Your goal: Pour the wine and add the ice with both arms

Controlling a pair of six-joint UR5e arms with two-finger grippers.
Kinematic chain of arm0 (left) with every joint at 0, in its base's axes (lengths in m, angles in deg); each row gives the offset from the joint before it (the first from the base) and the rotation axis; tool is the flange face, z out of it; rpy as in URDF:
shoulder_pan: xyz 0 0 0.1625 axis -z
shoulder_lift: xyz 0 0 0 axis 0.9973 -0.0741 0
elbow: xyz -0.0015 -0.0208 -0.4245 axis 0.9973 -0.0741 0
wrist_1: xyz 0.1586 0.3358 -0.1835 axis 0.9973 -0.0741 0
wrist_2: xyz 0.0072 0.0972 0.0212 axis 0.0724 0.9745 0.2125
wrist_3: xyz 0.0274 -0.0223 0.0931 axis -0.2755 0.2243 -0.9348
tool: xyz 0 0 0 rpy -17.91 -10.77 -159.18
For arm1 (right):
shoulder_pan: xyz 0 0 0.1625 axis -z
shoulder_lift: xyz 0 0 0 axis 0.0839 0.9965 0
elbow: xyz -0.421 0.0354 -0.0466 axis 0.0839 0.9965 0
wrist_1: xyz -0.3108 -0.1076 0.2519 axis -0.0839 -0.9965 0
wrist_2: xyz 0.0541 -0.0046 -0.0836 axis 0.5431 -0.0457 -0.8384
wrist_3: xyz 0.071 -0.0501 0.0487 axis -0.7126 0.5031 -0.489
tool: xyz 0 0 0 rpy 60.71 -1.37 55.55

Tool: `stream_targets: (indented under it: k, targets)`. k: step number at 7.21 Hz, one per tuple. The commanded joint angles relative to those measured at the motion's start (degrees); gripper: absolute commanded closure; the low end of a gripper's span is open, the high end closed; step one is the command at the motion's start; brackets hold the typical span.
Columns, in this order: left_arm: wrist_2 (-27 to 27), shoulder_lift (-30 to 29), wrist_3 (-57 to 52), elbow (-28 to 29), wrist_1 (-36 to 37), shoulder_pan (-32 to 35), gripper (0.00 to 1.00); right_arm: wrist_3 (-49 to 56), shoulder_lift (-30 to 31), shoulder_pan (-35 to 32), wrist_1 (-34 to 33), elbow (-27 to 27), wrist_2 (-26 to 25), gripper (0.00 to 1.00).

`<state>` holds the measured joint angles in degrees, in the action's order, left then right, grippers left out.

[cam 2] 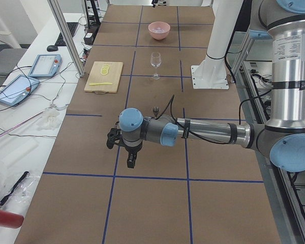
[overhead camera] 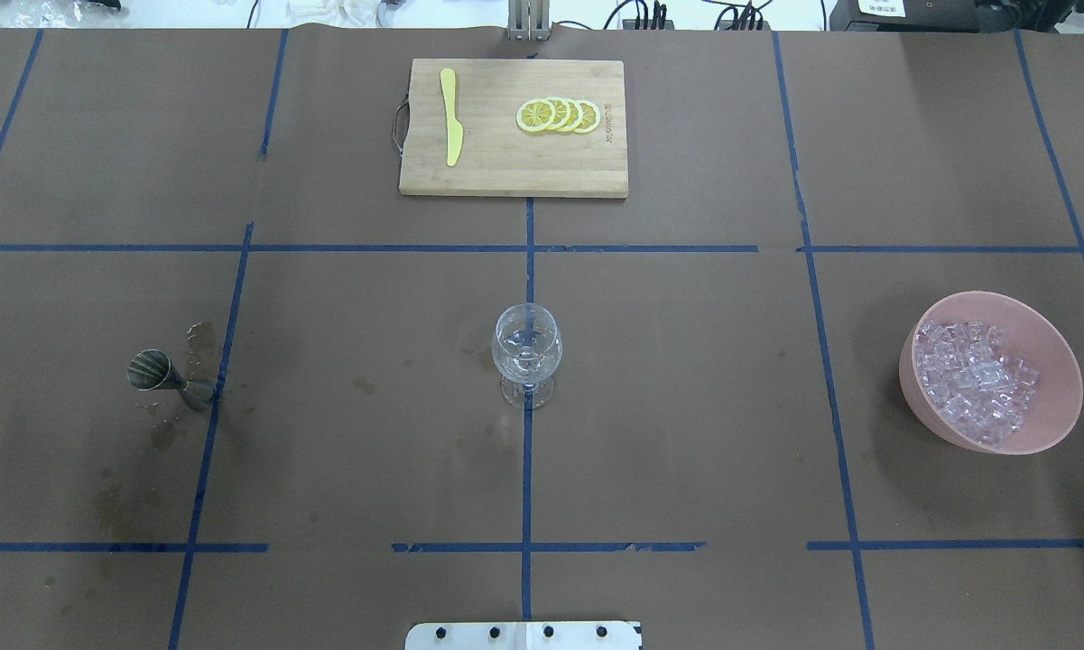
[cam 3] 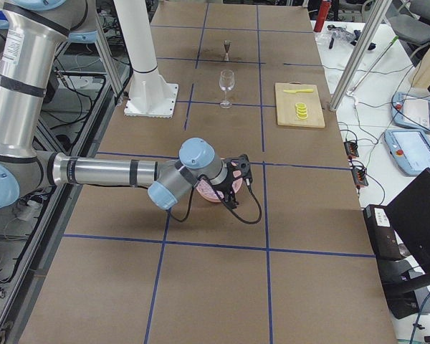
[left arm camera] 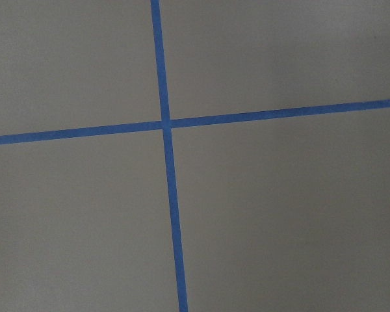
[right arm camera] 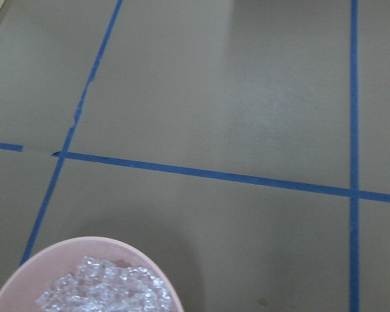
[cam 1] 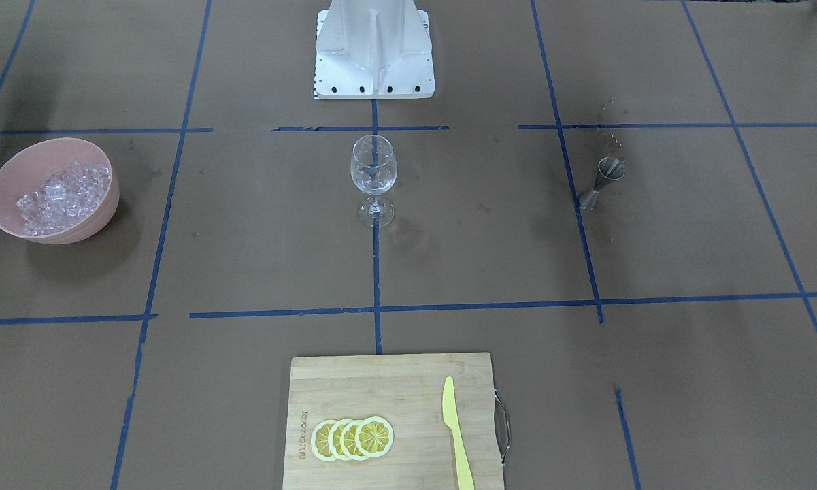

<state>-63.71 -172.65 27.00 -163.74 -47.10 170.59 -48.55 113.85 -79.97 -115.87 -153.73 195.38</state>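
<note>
A clear wine glass (overhead camera: 526,354) stands upright at the table's middle, also in the front view (cam 1: 373,178). A pink bowl (overhead camera: 1047,348) holds a heap of ice (overhead camera: 975,379); the right wrist view shows its rim (right arm camera: 97,246) and the ice (right arm camera: 104,291). A small metal jigger (overhead camera: 170,380) stands on the robot's left side. My left gripper (cam 2: 130,160) hangs over bare table beyond the jigger. My right gripper (cam 3: 235,183) hovers beside the bowl (cam 3: 209,195). Both show only in side views, and both are open.
A wooden cutting board (overhead camera: 514,167) at the far edge carries lemon slices (overhead camera: 559,115) and a yellow knife (overhead camera: 451,126). The white pedestal (cam 1: 374,47) stands behind the glass. Wet stains lie around the jigger. Blue tape lines cross the brown table.
</note>
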Motion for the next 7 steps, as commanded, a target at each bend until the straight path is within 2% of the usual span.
stream_targets:
  k: [1, 2, 4, 7]
  targets:
    - [0.0, -0.1, 0.0, 0.4, 0.0, 0.0, 0.00, -10.2, 0.5, 16.0, 0.5, -5.2, -10.4, 0.00]
    - [0.0, -0.1, 0.0, 0.5, 0.0, 0.0, 0.00, -10.9, 0.8, 21.4, 0.5, -5.1, -16.0, 0.00]
    - [0.1, -0.1, 0.0, 0.5, -0.1, 0.0, 0.00, -15.9, 0.7, 26.8, 0.7, -4.9, -19.4, 0.11]
    - [0.1, -0.1, 0.0, 0.3, -0.1, 0.0, 0.00, -15.6, 2.0, 30.2, 0.7, -3.3, -21.5, 0.17]
